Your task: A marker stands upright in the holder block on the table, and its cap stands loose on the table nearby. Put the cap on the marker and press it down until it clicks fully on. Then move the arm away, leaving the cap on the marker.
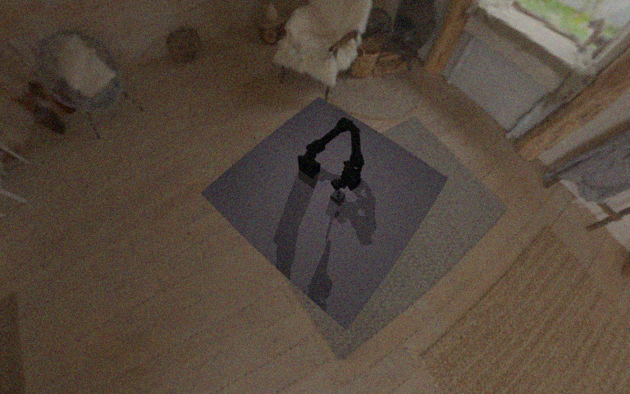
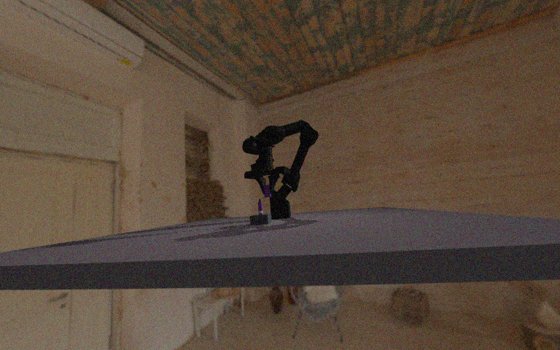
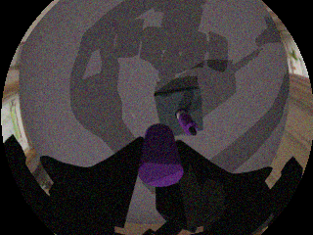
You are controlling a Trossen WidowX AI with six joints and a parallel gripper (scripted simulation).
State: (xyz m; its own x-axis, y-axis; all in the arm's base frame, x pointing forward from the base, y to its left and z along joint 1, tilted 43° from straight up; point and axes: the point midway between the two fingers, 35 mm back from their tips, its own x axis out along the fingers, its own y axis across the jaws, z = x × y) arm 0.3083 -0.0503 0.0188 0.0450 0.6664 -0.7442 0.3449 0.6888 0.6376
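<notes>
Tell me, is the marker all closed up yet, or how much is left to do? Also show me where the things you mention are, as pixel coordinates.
Not yet. Done: the purple cap [image 2: 266, 190] [image 3: 160, 156] is off the table, gripped in the tool [image 2: 266, 192] [image 3: 159, 143]. Happening now: it hangs above the uncapped marker [image 2: 259, 205] [image 3: 186, 122], slightly to one side. Left: line up, push it on, let go, move away.
</notes>
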